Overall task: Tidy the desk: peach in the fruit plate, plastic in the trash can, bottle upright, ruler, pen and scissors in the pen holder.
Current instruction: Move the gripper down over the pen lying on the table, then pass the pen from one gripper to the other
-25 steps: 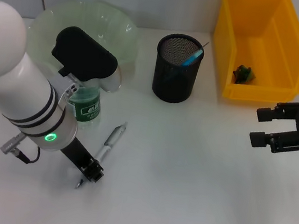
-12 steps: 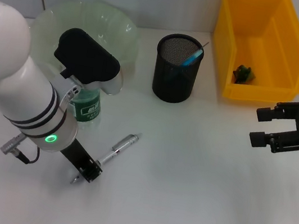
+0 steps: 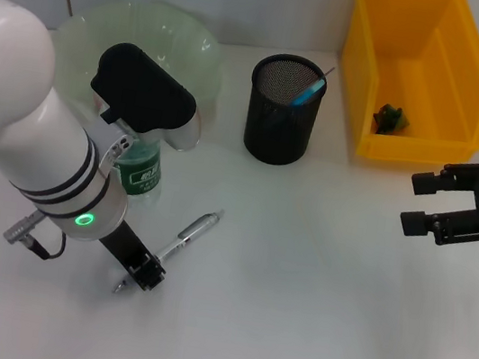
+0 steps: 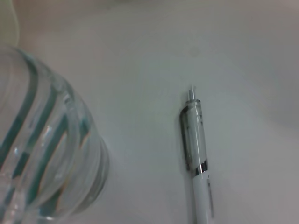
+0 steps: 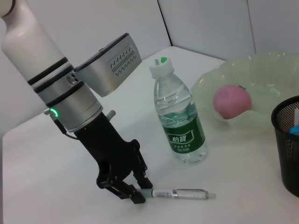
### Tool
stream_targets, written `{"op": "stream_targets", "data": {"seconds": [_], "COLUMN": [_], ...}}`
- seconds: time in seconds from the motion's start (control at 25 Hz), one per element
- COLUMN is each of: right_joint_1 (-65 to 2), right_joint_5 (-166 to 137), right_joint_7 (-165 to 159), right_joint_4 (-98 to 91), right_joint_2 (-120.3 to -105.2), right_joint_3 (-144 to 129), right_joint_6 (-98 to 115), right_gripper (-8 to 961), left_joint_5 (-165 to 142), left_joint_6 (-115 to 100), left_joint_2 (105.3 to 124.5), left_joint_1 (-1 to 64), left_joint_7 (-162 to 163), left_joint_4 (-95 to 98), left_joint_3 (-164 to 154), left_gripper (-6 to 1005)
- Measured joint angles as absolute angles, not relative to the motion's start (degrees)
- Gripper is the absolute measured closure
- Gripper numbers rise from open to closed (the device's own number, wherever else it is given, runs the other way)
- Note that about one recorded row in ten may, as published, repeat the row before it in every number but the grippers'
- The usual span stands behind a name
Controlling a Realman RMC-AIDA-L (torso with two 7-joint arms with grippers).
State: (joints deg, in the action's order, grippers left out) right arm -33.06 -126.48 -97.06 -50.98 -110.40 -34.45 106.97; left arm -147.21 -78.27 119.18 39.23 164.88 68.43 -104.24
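Left gripper straddles the tip end of a silver pen on the desk beside an upright water bottle; right gripper hovers, fingers spread.

Yellow bin, black mesh holder, seemingly silver pen

The left arm reaches steeply down over the counter's near left part, its wrist ring lit green; the left gripper sits at the surface with fingers part-open around the pen; the right gripper hovers near the counter's right edge, fingers parted, holding nothing.
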Motion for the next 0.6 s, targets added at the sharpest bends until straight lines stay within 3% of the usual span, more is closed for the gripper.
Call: {"op": "stream_targets", "data": {"seconds": [0.6], "right_joint_1": [-32.9], "right_joint_5": [-126.4], "right_joint_7": [-97.1], "right_joint_4": [-51.2], "right_joint_2": [-110.38], "right_joint_3": [-34.4], "right_joint_6": [107.0], "right_gripper": [156], "left_joint_5": [-147.9], "left_joint_6": [-78.1], "left_joint_2": [119.18], "left_joint_1": [39.6], "left_joint_7": [164.9], "left_joint_4": [68.0], "left_joint_3": [-105.4], "left_gripper": [734]}}
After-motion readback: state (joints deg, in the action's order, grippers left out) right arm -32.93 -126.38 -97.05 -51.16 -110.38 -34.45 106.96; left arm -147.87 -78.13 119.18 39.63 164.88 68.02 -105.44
